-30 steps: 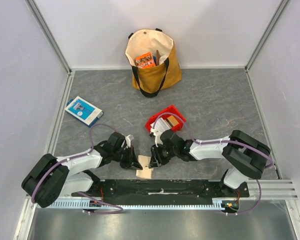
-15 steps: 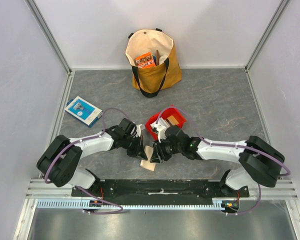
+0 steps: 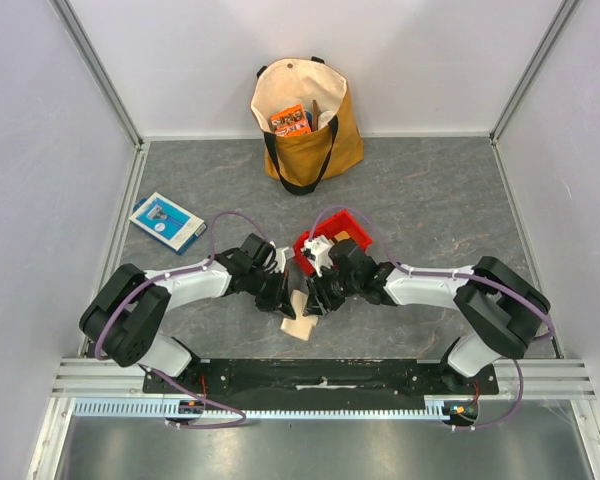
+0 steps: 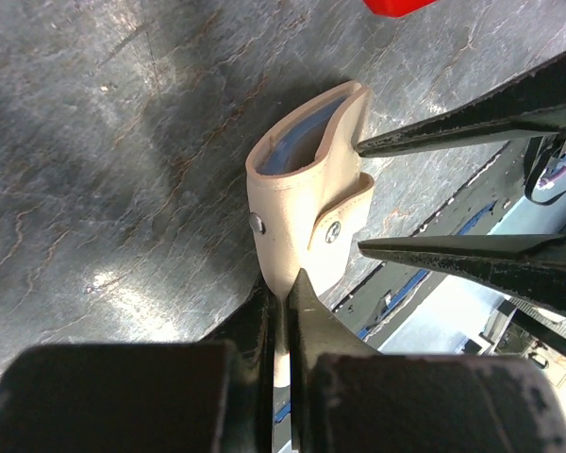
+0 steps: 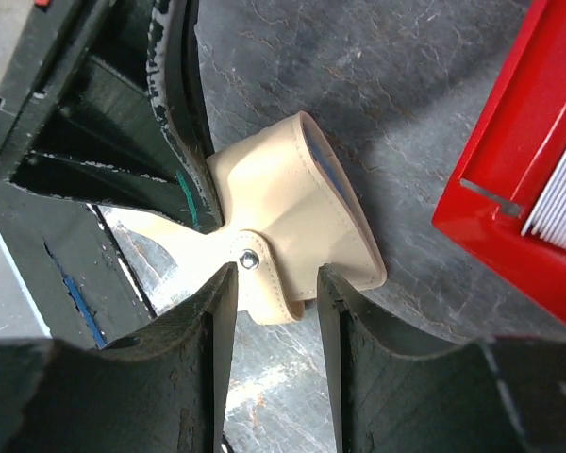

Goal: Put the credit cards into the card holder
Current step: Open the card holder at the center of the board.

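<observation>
Both arms meet at the small beige-tan leather-like card holder (image 5: 292,208), low over the grey stone-patterned worktop (image 3: 430,200).

The left fingers (image 4: 281,283) are pinched narrow on one edge of the card holder, which is tilted with its mouth gaping and a blue lining showing. The right fingers (image 5: 276,274) stand part open, straddling its snap-tab end, one of them against the tab by the snap. In the top view the card holder sits just beside the red plastic tray (image 5: 509,160), at its 7 o'clock. A stack of white credit cards (image 5: 558,203) shows in the tray. A mustard canvas tote bag (image 3: 305,120) stands at the tray's 12 o'clock, and a blue-and-white flat box (image 3: 166,221) lies at its 9 o'clock.
</observation>
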Controlling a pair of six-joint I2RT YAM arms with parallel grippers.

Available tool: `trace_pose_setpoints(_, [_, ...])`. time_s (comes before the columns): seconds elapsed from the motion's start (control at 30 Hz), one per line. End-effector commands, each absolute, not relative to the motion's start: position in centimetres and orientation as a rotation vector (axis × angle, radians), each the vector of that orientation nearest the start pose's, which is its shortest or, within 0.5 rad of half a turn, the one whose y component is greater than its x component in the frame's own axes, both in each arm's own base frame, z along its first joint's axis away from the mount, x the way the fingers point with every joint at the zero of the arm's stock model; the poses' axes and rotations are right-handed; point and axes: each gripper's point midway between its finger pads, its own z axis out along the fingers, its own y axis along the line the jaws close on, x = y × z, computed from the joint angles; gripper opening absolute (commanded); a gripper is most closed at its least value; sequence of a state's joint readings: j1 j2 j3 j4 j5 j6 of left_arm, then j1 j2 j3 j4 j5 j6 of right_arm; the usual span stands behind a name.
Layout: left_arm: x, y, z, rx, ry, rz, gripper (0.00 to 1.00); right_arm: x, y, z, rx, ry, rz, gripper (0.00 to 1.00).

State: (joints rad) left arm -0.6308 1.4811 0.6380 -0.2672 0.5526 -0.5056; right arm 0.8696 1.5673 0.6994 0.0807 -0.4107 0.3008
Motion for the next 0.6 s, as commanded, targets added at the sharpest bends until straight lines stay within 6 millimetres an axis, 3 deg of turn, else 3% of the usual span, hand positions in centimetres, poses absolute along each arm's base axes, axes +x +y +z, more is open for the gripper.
trace_pose_setpoints(0.0, [14.6, -24.3, 2.3, 0.447, 2.859, -1.036, 0.02, 16.7, 33.4, 3.7, -1.025, 2.322, 1.073, 0.45])
trace_pose_setpoints(0.23, [15.3, -24.1, 1.8, 0.436, 2.868, -0.972, 0.02, 12.4, 32.9, 1.9, -1.173, 2.407, 1.268, 0.31])
trace_pose_setpoints(0.37, [15.8, -24.3, 1.8, 0.386, 2.865, -0.963, 0.02, 11.0, 32.6, 1.7, -1.218, 2.446, 1.289, 0.31])
trace_pose_setpoints(0.57, [16.4, -24.5, 1.7, 0.236, 2.845, -0.959, 0.02, 10.3, 32.5, 0.6, -1.201, 2.547, 1.172, 0.34])
